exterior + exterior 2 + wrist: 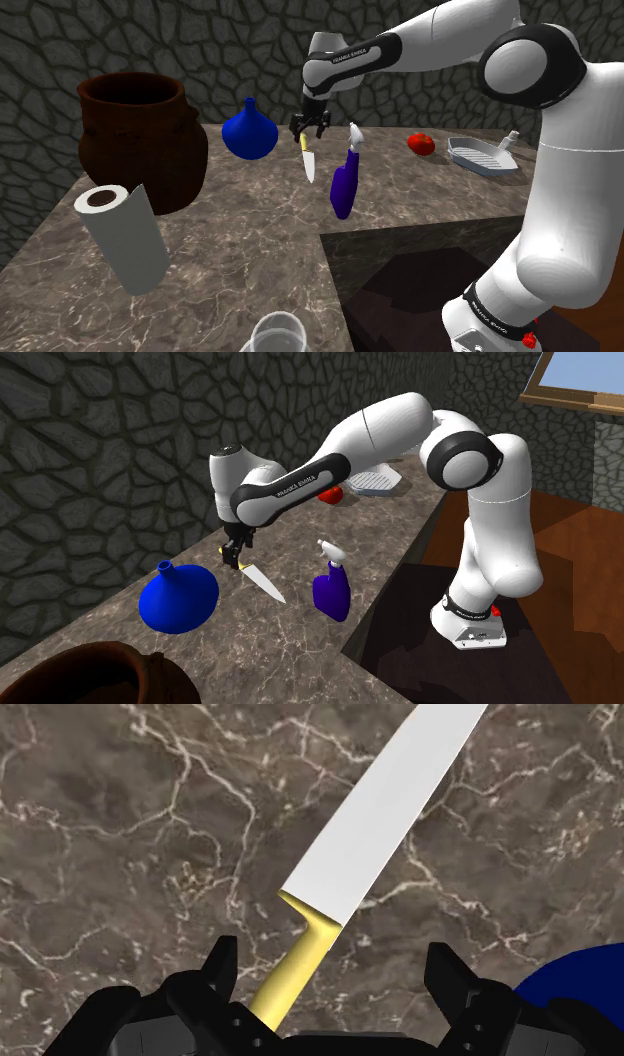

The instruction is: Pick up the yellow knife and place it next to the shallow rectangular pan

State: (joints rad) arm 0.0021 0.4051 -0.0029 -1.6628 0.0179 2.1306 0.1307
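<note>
Yellow at the handle and white along the blade, the knife (pixel 309 165) has its handle between the wide-open jaws and lies flat on the marble bench (pixel 250 250). The shallow rectangular pan (pixel 480 155) is seen well apart toward the shoulder view's right, beyond the blue spray bottle (pixel 343 190). A carry that way is judged to be needed.

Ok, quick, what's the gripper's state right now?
Gripper: open, with the knife's yellow handle between the fingers, not yet gripped.
</note>
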